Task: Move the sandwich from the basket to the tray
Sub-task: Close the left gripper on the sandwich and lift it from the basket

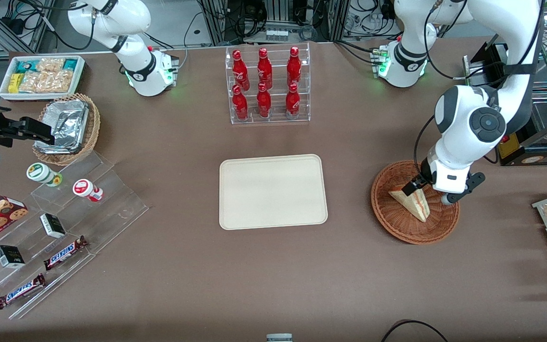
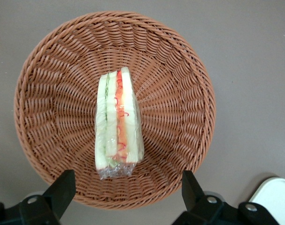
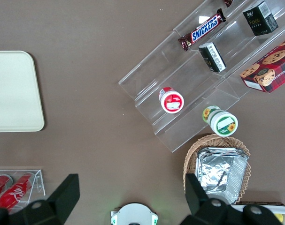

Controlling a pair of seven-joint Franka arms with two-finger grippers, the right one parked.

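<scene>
One wedge sandwich [image 2: 118,124] lies in the wicker basket [image 2: 180,70]; the gripper [image 2: 126,190] hovers above it, fingers spread wide, the tray [image 1: 272,191] nearby.

The light is even and bright, coming from above. On the brown tabletop [image 1: 273,275] the shadows are soft and short; a faint one lies beside the basket [image 1: 397,228]. The tray [image 1: 273,190] looks pale but keeps its rim visible. Small glare sits on the foil [image 1: 64,124] and on the red bottles [image 1: 265,71]. The front view is sharp, darker along its lowest edge. In the left wrist view the sandwich [image 2: 118,124] is sharp, its wrap shines a little, and the gripper [image 2: 128,192] fingers [image 2: 62,190] are dark and slightly soft.
</scene>
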